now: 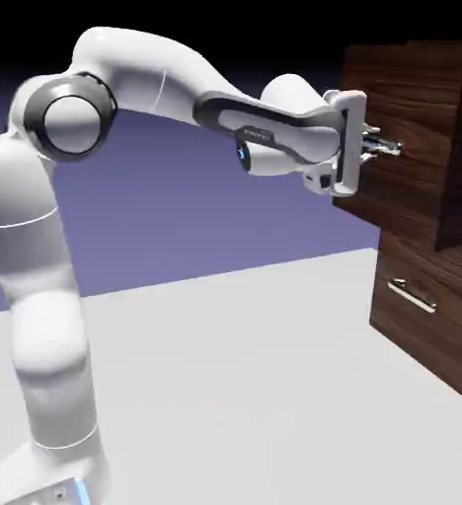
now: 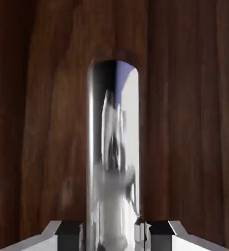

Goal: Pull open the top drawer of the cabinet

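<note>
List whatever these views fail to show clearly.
- Top drawer's handle, exterior view: mostly hidden by the gripper.
- Same handle's lower end, hand view: cut off by the bottom edge.
- Cabinet's right side, exterior view: cut off by the picture edge.
- Drawer's contents, if any: hidden behind its front.

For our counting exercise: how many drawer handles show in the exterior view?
2: one at the jaws on the top drawer, one on the lower drawer.
</note>
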